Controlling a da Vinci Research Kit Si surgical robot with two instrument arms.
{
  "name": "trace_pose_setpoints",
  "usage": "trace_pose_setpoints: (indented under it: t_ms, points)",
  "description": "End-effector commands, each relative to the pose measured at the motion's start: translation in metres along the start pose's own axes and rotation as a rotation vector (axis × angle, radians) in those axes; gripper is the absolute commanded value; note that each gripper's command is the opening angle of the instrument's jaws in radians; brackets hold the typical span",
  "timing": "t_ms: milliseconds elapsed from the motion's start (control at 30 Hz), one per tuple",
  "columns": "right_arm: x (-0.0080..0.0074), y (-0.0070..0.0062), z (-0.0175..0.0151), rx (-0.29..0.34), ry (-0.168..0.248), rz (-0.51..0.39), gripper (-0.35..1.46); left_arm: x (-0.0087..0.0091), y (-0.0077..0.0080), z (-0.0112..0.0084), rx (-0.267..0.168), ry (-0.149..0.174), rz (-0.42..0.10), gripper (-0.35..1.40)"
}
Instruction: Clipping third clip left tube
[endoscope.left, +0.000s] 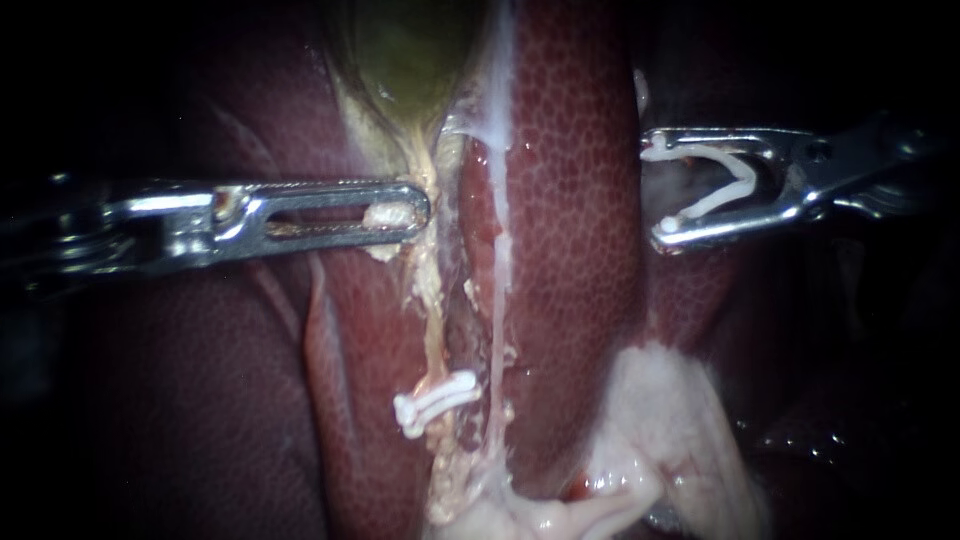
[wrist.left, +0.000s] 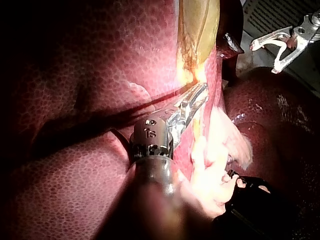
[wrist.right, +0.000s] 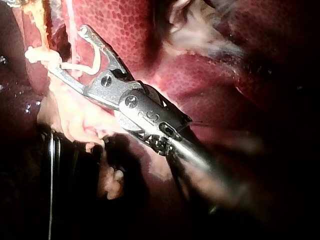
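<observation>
White and spread open, the loaded clip (endoscope.left: 690, 153) is held between the wide-standing jaws of the right instrument (endoscope.left: 655, 195). Its shaft reaches in level over the liver (endoscope.left: 570, 220), well apart from the left tube (endoscope.left: 432, 310). The left instrument (endoscope.left: 420, 210) lies horizontal, its jaws clamped on pale tissue (endoscope.left: 385, 215) just under the gallbladder (endoscope.left: 405, 50). A closed clip (endoscope.left: 435, 400) crosses the left tube lower down.

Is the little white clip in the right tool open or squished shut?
Open. The clip, held by the right instrument, makes a wide V: its two ends stand apart, with nothing between them.
</observation>
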Motion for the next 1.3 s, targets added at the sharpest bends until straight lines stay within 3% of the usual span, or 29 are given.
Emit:
trace_pose_setpoints:
  t_ms: [33,567,767,1033,1300]
  points:
    - [0.0000,0.0000,-0.0001,0.000,-0.001,0.001,0.58,0.0000,0.0000,0.0000,-0.001,0.000,0.000,-0.16]
    - [-0.0001,-0.0001,0.0000,0.000,-0.001,0.001,0.58,-0.0004,-0.0001,-0.0006,0.003,0.003,-0.001,-0.16]
    - [-0.0002,-0.0002,0.0000,0.000,-0.001,-0.001,0.58,-0.0026,-0.0002,-0.0030,-0.002,0.008,-0.012,-0.16]
    - [-0.0002,-0.0001,0.0002,-0.001,0.000,-0.002,0.58,-0.0052,-0.0001,-0.0063,-0.014,-0.025,-0.027,-0.16]
    - [-0.0002,-0.0002,0.0002,-0.001,0.000,-0.002,0.59,-0.0070,-0.0003,-0.0083,-0.016,-0.052,-0.039,-0.16]
